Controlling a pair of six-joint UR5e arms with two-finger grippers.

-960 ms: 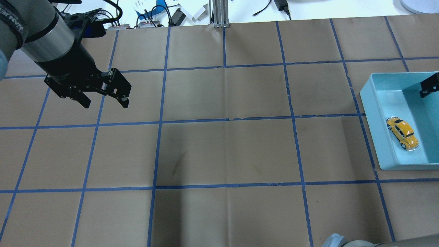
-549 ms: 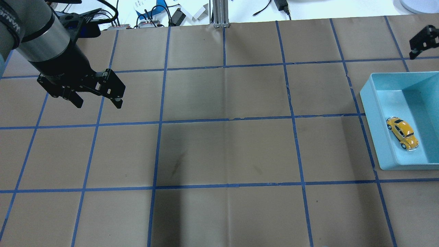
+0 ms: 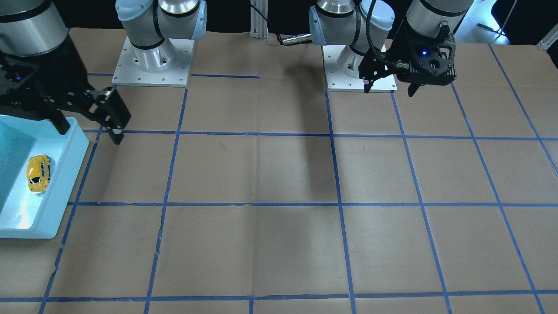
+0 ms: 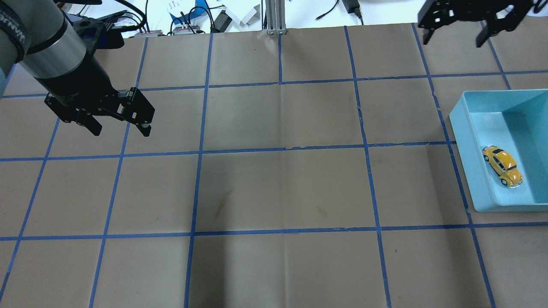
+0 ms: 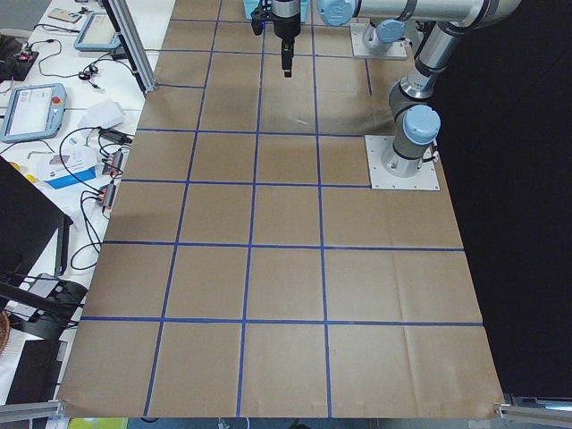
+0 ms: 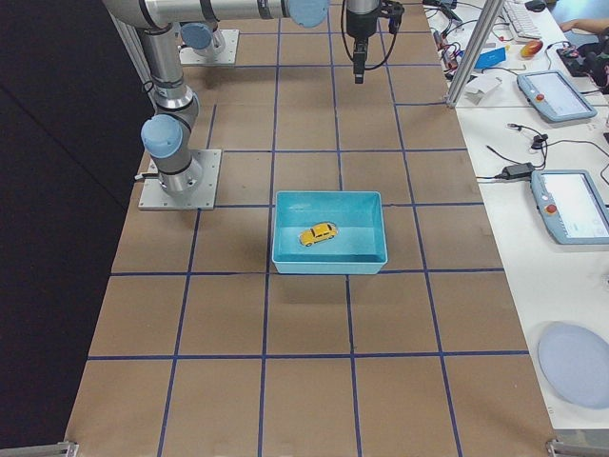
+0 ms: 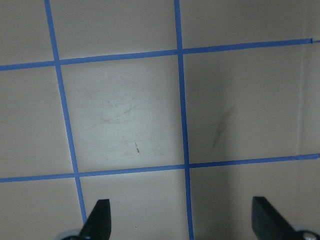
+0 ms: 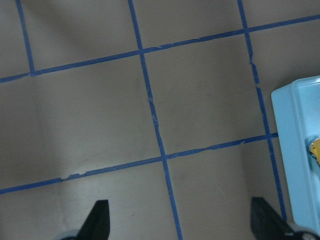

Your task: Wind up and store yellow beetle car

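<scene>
- The yellow beetle car (image 4: 502,166) sits on its wheels on the floor of a light-blue bin (image 4: 464,149).
- In the overhead view the bin stands at 3 o'clock on the table (image 4: 282,192). The car's length runs from 11 o'clock to 5 o'clock there.
- The table is covered in brown paper marked into squares by blue tape lines (image 4: 239,150).
- Neither gripper touches the car or the bin, and both are well apart from them.
- The right gripper (image 4: 451,40) hangs at 1 o'clock in the overhead view, over the table's far edge and beyond the bin. It is released, with its 2 fingers spread wide and nothing between them.
- The right wrist view looks down on bare paper, with 1 dark fingertip (image 8: 100,220) at 7 o'clock and the other at 5 o'clock.
- In that view the bin's rim (image 8: 292,150) enters at 3 o'clock, with a sliver of the car (image 8: 315,148) at the very edge.
- The left gripper (image 4: 121,130) hangs at 10 o'clock in the overhead view, above the paper. It is also released and empty.
- The left wrist view shows only paper and tape between its 2 widely parted fingertips (image 7: 97,220).
- In the front-facing view the car (image 3: 38,173) is at 9 o'clock, the right gripper (image 3: 90,134) at 10 o'clock, and the left gripper (image 3: 389,90) at 1 o'clock.
</scene>
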